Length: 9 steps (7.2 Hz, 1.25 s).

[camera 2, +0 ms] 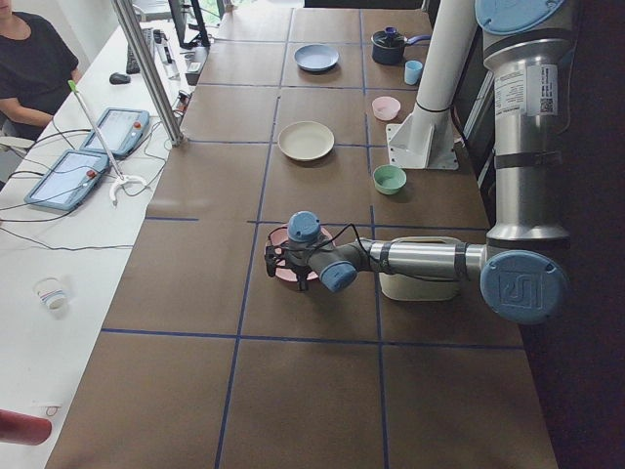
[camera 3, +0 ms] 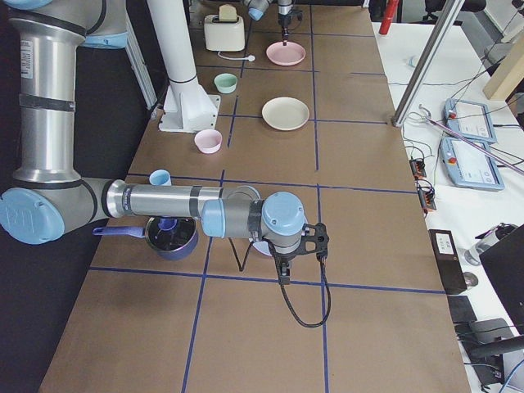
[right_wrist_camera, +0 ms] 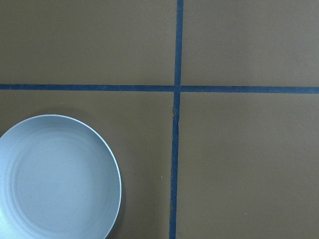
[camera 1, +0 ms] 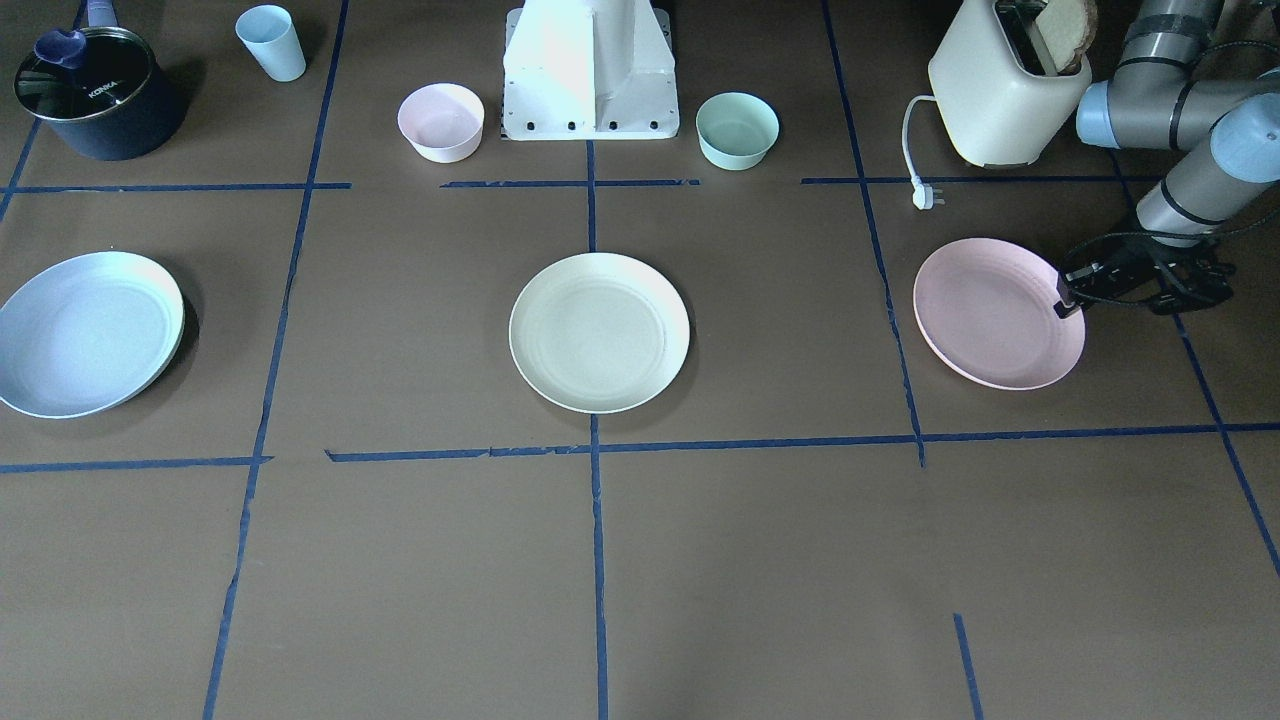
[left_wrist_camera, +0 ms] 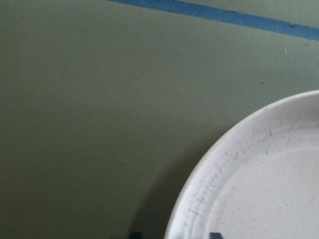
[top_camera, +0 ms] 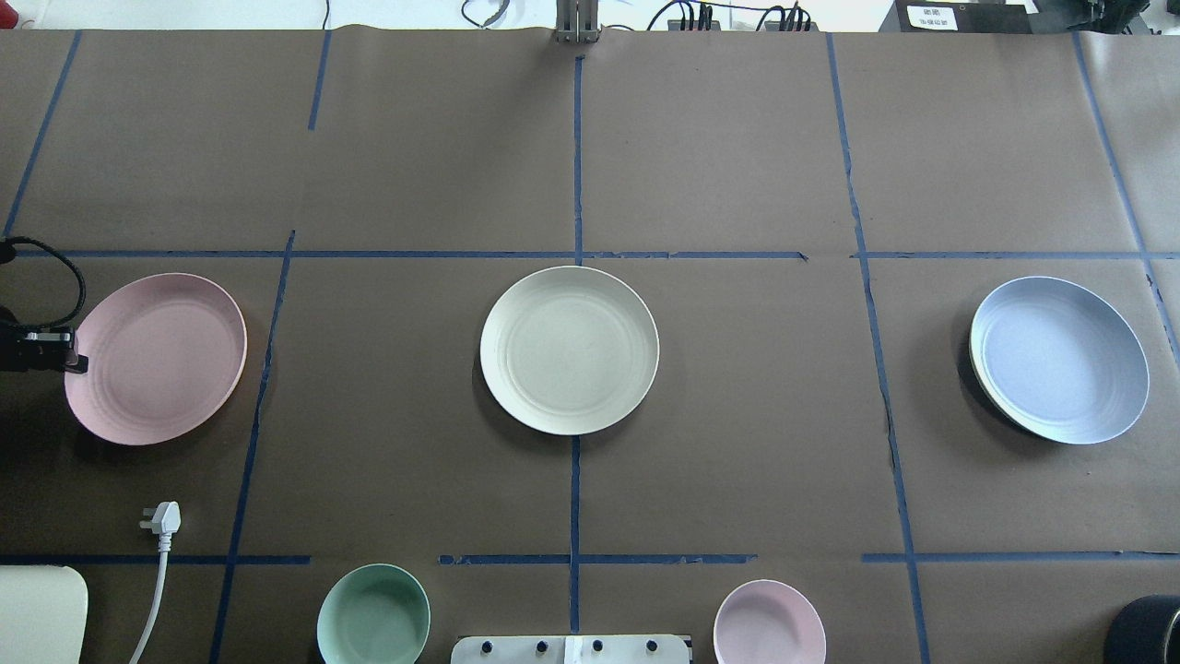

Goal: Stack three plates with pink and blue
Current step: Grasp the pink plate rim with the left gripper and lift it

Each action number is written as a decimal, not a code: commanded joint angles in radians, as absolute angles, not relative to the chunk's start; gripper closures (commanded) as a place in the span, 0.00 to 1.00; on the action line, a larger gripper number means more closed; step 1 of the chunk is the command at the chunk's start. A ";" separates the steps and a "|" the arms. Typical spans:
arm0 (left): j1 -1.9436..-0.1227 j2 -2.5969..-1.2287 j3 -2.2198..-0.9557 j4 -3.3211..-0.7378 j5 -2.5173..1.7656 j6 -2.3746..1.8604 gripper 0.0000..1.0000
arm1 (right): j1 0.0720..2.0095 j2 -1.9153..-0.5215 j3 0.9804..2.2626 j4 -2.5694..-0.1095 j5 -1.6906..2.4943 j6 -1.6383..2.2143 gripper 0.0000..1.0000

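The pale pink plate (camera 1: pixel 995 315) lies at my left side; it also shows in the overhead view (top_camera: pixel 157 358). My left gripper (camera 1: pixel 1068 300) is low at its outer rim, nearly shut, with one fingertip (left_wrist_camera: pixel 214 235) over the plate (left_wrist_camera: pixel 259 184) and the other outside the rim. The cream plate (top_camera: pixel 569 349) lies in the middle. The light blue plate (top_camera: pixel 1060 360) lies at my right and shows in the right wrist view (right_wrist_camera: pixel 55 179). My right gripper (camera 3: pixel 282 274) hangs above the table near the blue plate; it is open.
A small pink bowl (top_camera: pixel 769 623) and a mint-green bowl (top_camera: pixel 373 616) stand by the robot's base. A toaster (camera 1: pixel 1000 90) with its cord and plug (top_camera: pixel 161 518) stands behind the pink plate. A dark pot (camera 1: pixel 95 95) and a blue cup (camera 1: pixel 272 42) stand behind the blue plate.
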State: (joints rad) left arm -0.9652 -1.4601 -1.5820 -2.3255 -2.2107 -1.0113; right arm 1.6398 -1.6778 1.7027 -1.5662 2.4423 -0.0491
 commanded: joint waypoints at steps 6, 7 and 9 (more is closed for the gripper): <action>-1.109 -1.809 -1.928 -1.625 -2.462 -1.126 1.00 | 1.640 -1.654 1.704 -1.566 2.444 -0.048 0.00; -1.015 -1.894 -1.921 -1.624 -2.435 -1.247 1.00 | 1.640 -1.643 1.703 -1.566 2.448 -0.046 0.00; -0.820 -2.011 -1.904 -1.655 -2.244 -1.443 1.00 | 1.640 -1.649 1.692 -1.566 2.445 -0.048 0.00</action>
State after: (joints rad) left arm -0.9324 -1.9353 -1.9132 -1.6388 -2.3473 -1.3266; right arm 1.6398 -1.6463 1.6998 -1.5655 2.4457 -0.0479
